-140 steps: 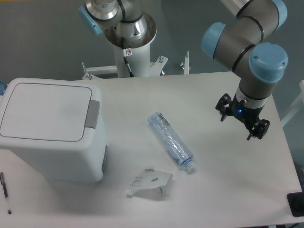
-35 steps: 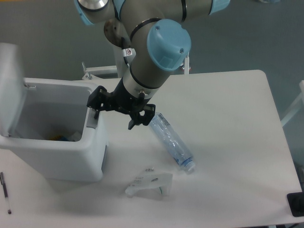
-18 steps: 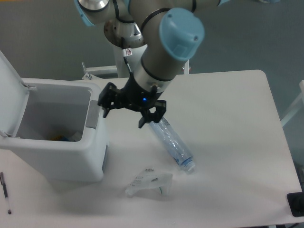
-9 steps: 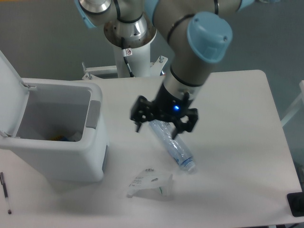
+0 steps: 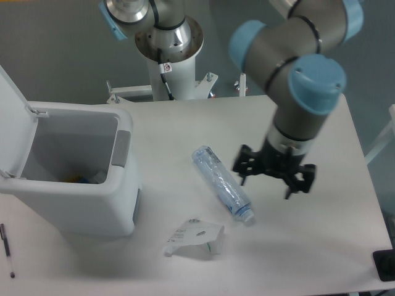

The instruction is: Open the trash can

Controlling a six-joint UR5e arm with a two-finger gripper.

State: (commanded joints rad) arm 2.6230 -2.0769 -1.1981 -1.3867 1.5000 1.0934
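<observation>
The trash can [image 5: 74, 179] sits at the left side of the tabletop [image 5: 308, 246]. Its lid [image 5: 12, 126] stands up at the far left edge, so the box is open and you can look down inside it. I think the job looks done. The pincer [image 5: 274, 179] hangs over the right half of the tabletop, well apart from the trash can, which lies straight off to its left. Its two fingers are spread wide and hold nothing. Below and to the left of them lies a clear bottle [image 5: 222, 185], pointing from far-left to near-right. A small folded wrapper [image 5: 194, 237] lies nearer the front.
</observation>
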